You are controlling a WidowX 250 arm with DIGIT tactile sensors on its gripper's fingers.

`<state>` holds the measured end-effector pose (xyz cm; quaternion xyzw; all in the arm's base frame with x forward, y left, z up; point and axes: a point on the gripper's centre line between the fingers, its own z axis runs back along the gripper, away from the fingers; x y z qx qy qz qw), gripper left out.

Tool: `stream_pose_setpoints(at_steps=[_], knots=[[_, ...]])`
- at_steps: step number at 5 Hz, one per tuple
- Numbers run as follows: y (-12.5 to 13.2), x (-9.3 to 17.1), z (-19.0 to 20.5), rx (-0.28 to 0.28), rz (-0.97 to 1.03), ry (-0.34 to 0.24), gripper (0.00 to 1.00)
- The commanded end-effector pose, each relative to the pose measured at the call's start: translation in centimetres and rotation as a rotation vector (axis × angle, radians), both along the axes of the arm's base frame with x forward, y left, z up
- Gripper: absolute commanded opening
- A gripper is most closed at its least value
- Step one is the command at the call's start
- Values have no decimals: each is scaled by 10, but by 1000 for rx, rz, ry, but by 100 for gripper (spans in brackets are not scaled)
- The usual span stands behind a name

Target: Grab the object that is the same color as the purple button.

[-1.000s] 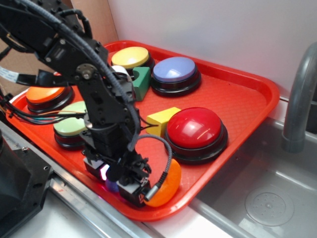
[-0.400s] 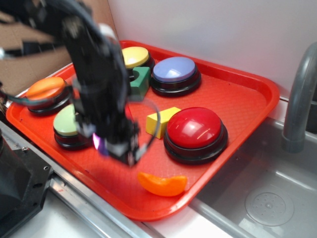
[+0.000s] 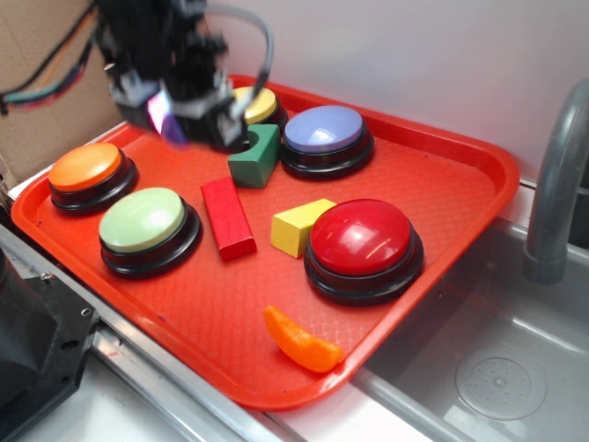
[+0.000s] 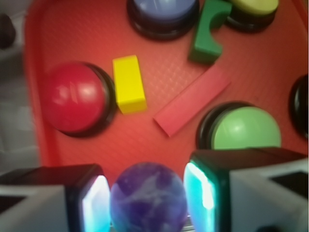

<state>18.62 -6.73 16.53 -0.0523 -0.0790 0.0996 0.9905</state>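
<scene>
My gripper [image 3: 179, 118] hangs high over the back left of the red tray [image 3: 460, 175], close to the yellow button [image 3: 256, 103]. It is shut on the object, a small dark purple marbled ball [image 4: 148, 198], which sits squeezed between the two glowing pads [image 4: 200, 191] well above the tray floor. In the exterior view only a purple glint shows at the jaws. The purple button [image 3: 324, 129] stands at the back of the tray, right of the gripper, and appears at the top edge of the wrist view [image 4: 161, 7].
On the tray are a red button [image 3: 361, 238], green button [image 3: 147, 221], orange button [image 3: 86, 168], a yellow block [image 3: 302, 226], red block [image 3: 227, 217], green arch block [image 3: 256, 157] and an orange crescent [image 3: 302, 341] near the front edge. A sink with a grey faucet [image 3: 552, 184] lies to the right.
The gripper has lifted from the tray's front edge, carrying the ball up and back to the left. The red block, covered before, now shows.
</scene>
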Motion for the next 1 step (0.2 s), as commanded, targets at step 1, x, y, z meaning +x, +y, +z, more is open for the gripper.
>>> stream_pose_setpoints(at_steps=[1], knots=[[16, 9, 29, 34, -12, -65, 0]])
